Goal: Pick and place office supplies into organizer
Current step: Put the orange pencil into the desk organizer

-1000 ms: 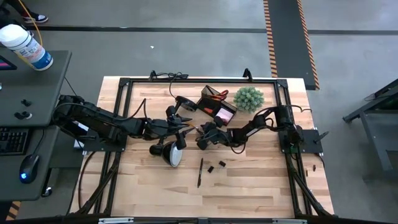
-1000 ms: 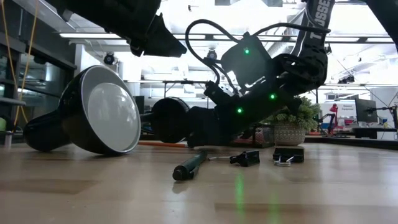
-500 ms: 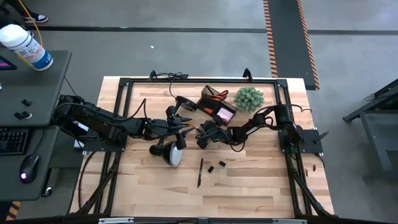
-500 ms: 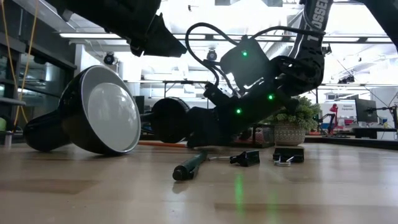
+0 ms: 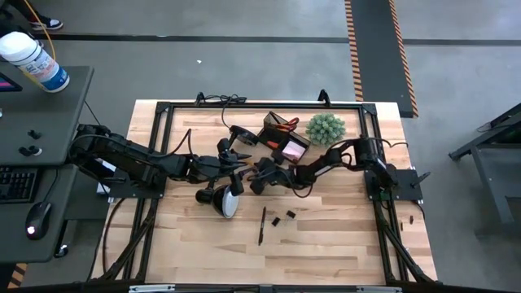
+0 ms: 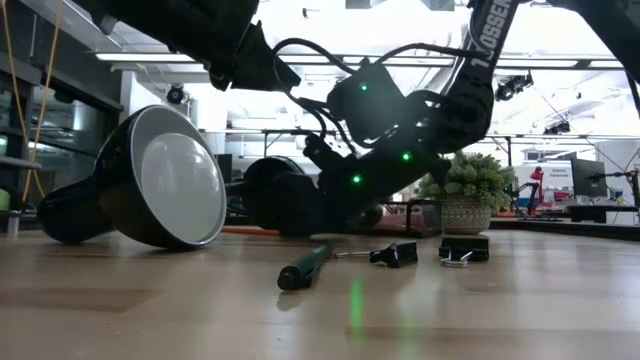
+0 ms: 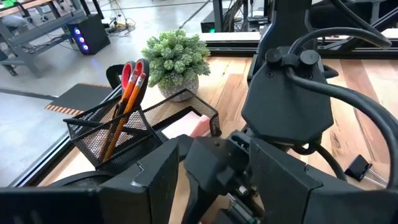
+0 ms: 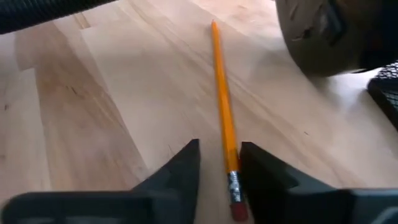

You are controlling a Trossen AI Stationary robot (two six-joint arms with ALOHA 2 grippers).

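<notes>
An orange pencil point(image 8: 222, 93) lies flat on the wooden table, its eraser end point(image 8: 235, 205) nearest my right gripper point(image 8: 219, 150). That gripper is open and low over the table point(image 5: 257, 175), one finger on each side of the eraser end. The black mesh organizer point(image 7: 124, 134) behind it holds orange-handled scissors point(image 7: 129, 70), two pencils point(image 7: 124, 112) and a pink sticky pad point(image 7: 186, 127). A black pen point(image 5: 262, 225) and two binder clips point(image 5: 283, 217) lie nearer the front edge. My left gripper point(image 5: 242, 163) waits open above the table, left of the right gripper. My right gripper straddles the pencil just ahead of the eraser end point(image 8: 232, 177), coming slanting down from the table's right, fingers along the pencil. One finger point(image 8: 258, 171) lies close against the pencil's side; whether it touches, I cannot tell. The other finger point(image 8: 183, 168) stands apart.
A black desk lamp point(image 5: 222, 200) lies on its side just left of the pen, its round base point(image 5: 240, 135) farther back. A green spiky plant point(image 5: 326, 129) in a pot stands right of the organizer. Bare wood stretches along the table's front.
My right gripper has moved toward the table's left edge and a little lower, closing in beside my left gripper. The pen, the clips and the lamp have stayed where they were.
</notes>
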